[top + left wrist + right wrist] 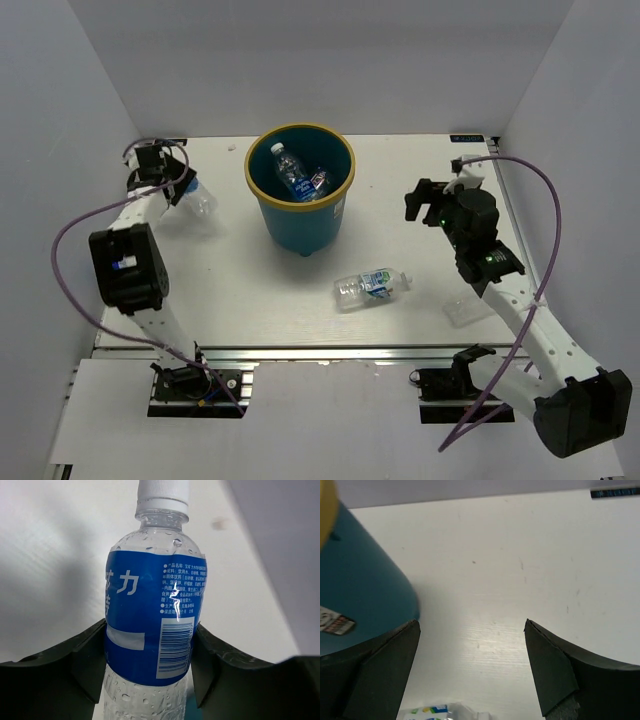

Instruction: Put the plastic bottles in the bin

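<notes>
My left gripper (178,188) is shut on a clear bottle with a blue label and white cap (198,197) at the table's far left. In the left wrist view both fingers press the sides of that bottle (155,615), whose cap points away from the left gripper (149,667). The teal bin (300,222) stands at the back centre with a blue-labelled bottle (291,172) inside. A green-white labelled bottle (372,286) lies on the table in front of the bin. My right gripper (424,203) hangs open and empty to the right of the bin, behind that bottle (432,711); the right gripper (472,647) sees the bin wall (360,595) on its left.
A small clear plastic piece (466,312) lies near the right arm. White enclosure walls close in the table on the left, back and right. Purple cables loop beside both arms.
</notes>
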You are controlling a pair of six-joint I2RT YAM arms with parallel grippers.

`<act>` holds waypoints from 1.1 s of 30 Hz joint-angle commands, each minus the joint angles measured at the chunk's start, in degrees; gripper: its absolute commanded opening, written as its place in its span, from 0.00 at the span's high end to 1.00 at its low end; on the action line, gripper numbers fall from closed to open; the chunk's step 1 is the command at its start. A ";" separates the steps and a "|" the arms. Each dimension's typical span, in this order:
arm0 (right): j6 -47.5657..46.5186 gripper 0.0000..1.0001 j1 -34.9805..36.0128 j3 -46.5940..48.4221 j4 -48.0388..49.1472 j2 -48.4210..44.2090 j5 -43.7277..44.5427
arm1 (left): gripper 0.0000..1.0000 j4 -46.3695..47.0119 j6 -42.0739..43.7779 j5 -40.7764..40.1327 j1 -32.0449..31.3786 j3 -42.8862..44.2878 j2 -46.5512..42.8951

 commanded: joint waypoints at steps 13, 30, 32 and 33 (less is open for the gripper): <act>5.30 0.11 -7.96 -11.35 -1.88 -2.32 -11.75 | 0.46 12.40 9.54 4.01 -22.17 2.13 -31.44; 10.12 0.11 -7.96 -18.04 -5.84 -1.63 -19.04 | 0.02 5.55 16.58 -6.36 -37.83 11.28 -22.11; 14.16 0.11 -7.87 -18.21 -5.75 -0.92 -18.95 | 0.02 4.58 17.11 -9.34 -37.83 10.84 -24.22; 15.74 0.11 -7.87 -18.12 -6.01 -0.49 -18.60 | 0.02 4.14 18.24 -10.48 -37.83 10.40 -25.01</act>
